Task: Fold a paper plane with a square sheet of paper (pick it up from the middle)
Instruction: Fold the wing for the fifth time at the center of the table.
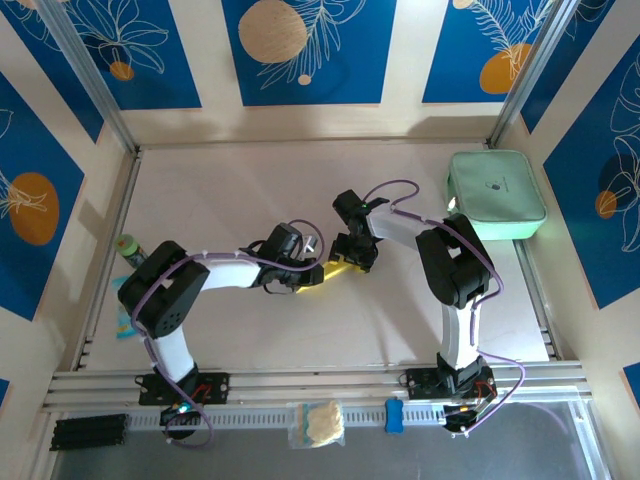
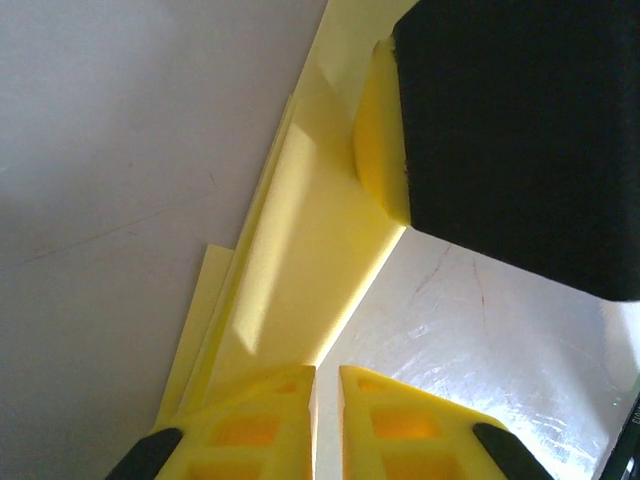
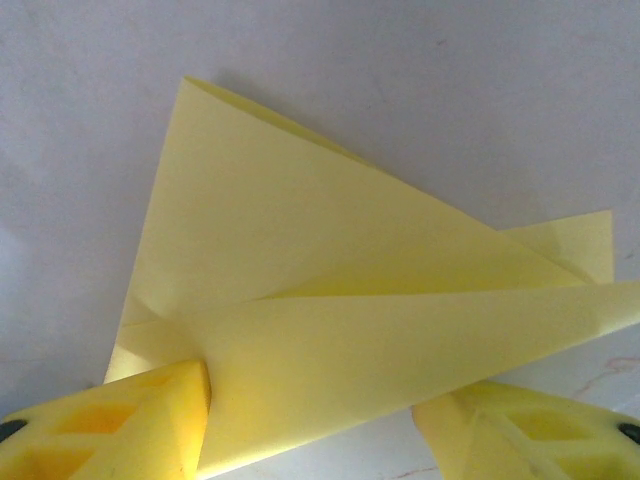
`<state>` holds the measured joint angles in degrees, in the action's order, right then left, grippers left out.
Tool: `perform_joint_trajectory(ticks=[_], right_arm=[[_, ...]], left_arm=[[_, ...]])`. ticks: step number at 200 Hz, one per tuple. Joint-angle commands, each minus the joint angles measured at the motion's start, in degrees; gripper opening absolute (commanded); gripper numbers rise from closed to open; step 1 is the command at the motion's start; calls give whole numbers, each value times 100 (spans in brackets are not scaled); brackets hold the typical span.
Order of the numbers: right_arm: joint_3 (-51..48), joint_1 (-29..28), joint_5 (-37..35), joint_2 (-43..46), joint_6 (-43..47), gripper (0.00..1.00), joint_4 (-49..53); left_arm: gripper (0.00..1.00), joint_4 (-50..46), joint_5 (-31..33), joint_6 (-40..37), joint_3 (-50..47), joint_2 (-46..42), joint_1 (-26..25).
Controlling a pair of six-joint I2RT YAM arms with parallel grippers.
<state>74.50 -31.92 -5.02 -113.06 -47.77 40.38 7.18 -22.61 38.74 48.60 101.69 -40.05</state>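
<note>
Paper plane [image 3: 330, 300] is half-made: layered yellow, one sharp point, top flap lifting off the layer under it. It lies mid-table [image 1: 250, 190], between the two claws, which are just beside each other. Mint-green case [image 1: 497, 195] is well apart at the far right and no factor.

Left claw [image 2: 325, 400]: narrow, only a slit between the tips, with the long folded edge running right up to them. It looks like a pinch on that edge, but I cannot tell for sure that paper is inside the slit.

Right claw [image 3: 310, 430]: wide, fingers well apart with the loose top flap spanning between them, not clamped on it. In the left wrist view one of its pads [image 2: 378, 130] sits against the paper.

Risks, as judgement:
- Thin edge slips out of the narrow pinch, so the flap springs back and the crease is lost.
- Right pad drags the sheet sideways, leaving layers misaligned and the fold crooked.
- Claws pull against each other, so the paper tears or crumples.
- Claws this near each other could bump fingers.
- Pressing the raised flap flat could add a stray second crease.
</note>
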Motion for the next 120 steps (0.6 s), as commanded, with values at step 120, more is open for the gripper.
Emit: perform_joint_trajectory(ticks=[120], right_arm=[[-425, -25, -224, -879, 112, 62, -522]], left_arm=[[14, -15, 178, 136, 0, 237, 2]])
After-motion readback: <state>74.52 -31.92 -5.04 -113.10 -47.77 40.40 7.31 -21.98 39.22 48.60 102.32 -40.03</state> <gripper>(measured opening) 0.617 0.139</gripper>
